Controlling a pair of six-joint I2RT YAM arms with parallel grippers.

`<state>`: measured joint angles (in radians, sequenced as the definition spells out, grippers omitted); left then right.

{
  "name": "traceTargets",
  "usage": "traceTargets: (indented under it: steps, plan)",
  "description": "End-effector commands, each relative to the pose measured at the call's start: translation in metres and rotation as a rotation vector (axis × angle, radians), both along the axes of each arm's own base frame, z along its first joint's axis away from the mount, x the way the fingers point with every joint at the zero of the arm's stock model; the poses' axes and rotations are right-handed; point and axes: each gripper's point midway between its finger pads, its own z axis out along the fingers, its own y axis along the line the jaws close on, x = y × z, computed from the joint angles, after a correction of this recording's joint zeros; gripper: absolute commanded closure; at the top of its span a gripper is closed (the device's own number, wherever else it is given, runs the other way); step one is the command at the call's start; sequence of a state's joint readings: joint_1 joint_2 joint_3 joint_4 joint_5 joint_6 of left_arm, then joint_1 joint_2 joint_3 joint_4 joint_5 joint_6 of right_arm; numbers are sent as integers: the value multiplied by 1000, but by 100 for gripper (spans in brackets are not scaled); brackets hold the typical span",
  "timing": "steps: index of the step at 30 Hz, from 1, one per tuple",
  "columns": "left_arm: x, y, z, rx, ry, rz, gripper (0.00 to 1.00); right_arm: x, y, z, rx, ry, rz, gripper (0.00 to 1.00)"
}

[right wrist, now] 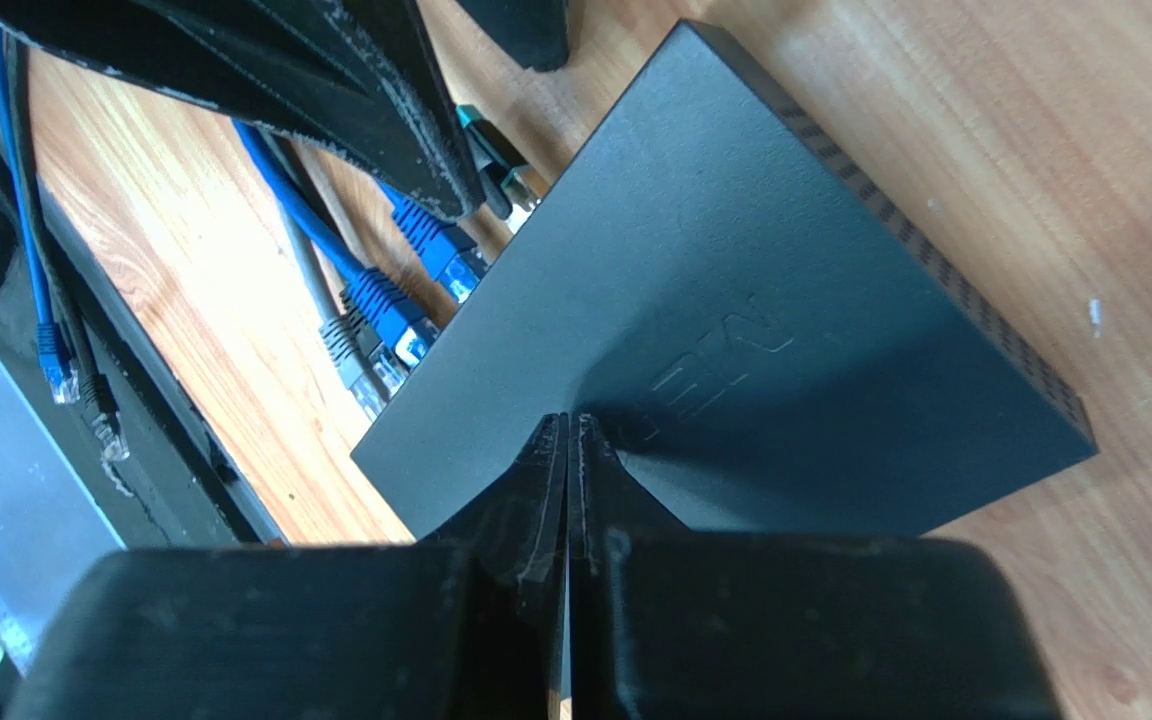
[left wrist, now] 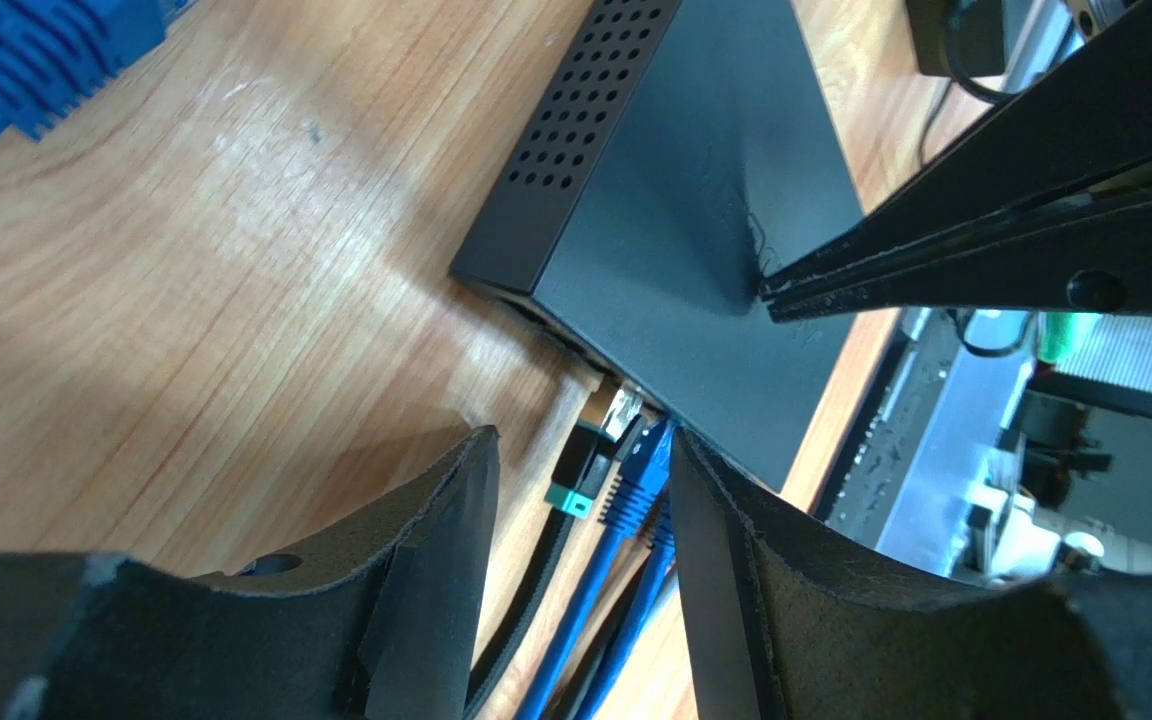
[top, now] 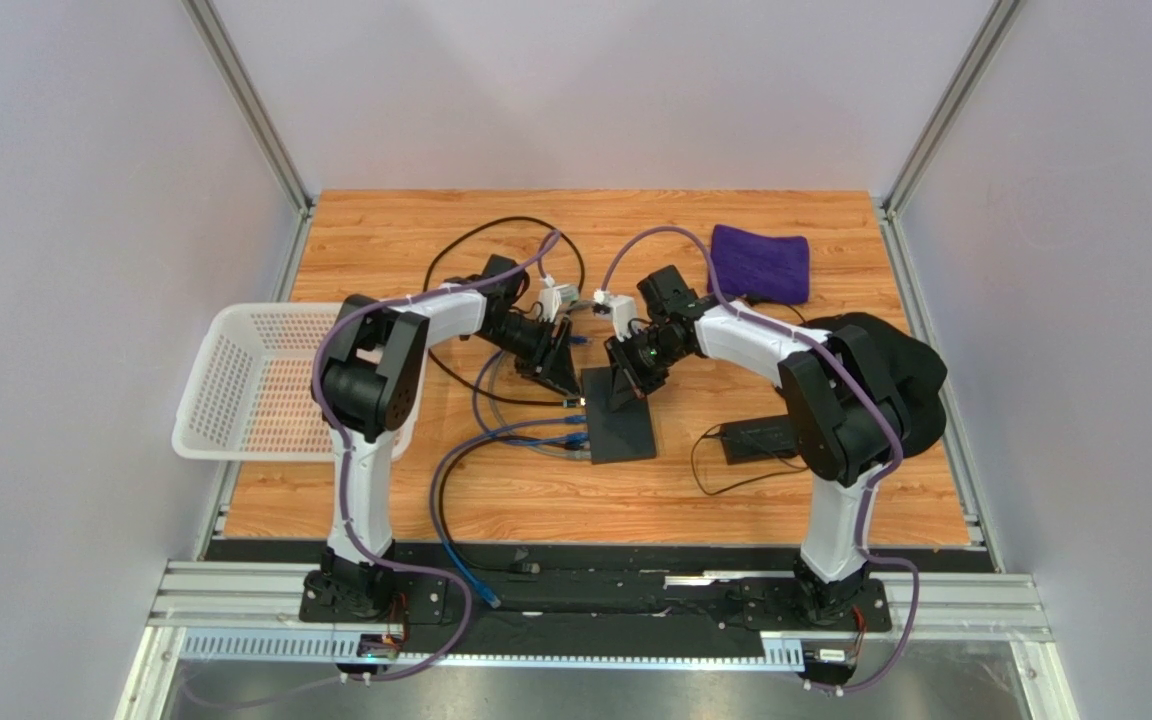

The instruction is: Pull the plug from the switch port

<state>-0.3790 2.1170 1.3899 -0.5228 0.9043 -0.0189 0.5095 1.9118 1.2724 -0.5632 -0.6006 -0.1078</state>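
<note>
The wooden table [left wrist: 237, 270] is smooth, so the switch [right wrist: 778, 300] can slide on it if it is pulled sideways. The switch lies directly under the right gripper [right wrist: 567, 435], whose fingers are clenched together on nothing, their joined tips resting on the flat lid near its middle. That single point of contact is the first weakness. A hard tug at the port edge could pivot the box around the tips, or the tips could skid across the matte lid. The left gripper [left wrist: 582, 450] is spread open just off the socket edge. Its two pads straddle a black plug with a green tab [left wrist: 579, 483] and a blue plug [left wrist: 636, 477], which sit side by side in the gap. Because both lie between the pads, closing here may catch both, or pinch one crookedly against the other. The blue cables [right wrist: 387, 293] trail back beneath the left fingers, beside a grey one. A grasp set too far back would take the cord rather than the plug body and strain it. The last risk is the latch. Whether either plug's clip faces a pad cannot be told, and an unpressed clip would hold the plug in and drag the switch along.
</note>
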Motion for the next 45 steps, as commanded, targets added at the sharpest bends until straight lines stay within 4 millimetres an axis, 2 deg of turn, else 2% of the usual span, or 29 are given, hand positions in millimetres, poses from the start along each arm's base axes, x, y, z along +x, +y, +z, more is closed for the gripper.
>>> traceTargets:
  steps: [1,9,16,28,34,38,40,45]
  plan:
    - [-1,-2,-7,-18,-6,-46,45,11,-1,-12,-37,-33,-14,100]
    - [-6,-3,-6,-34,-3,-73,46,13,-1,-16,-48,-23,-18,100]
    - [-10,-7,-9,23,-38,-92,50,13,-1,-19,-47,-12,-19,100]
    - [-14,-12,-11,53,-50,-115,64,14,0,-19,-47,-12,-19,100]
    - [-10,-16,-9,49,-43,-110,82,15,-1,-20,-53,-17,-21,100]
    - [-1,-20,-10,81,-54,-93,100,15,-1,-21,-56,-19,-23,100]
    - [5,-21,-9,92,-53,-92,100,16,-1,-21,-56,-19,-24,100]
    - [8,-21,-12,102,-44,-108,100,15,-2,-21,-61,-24,-21,100]
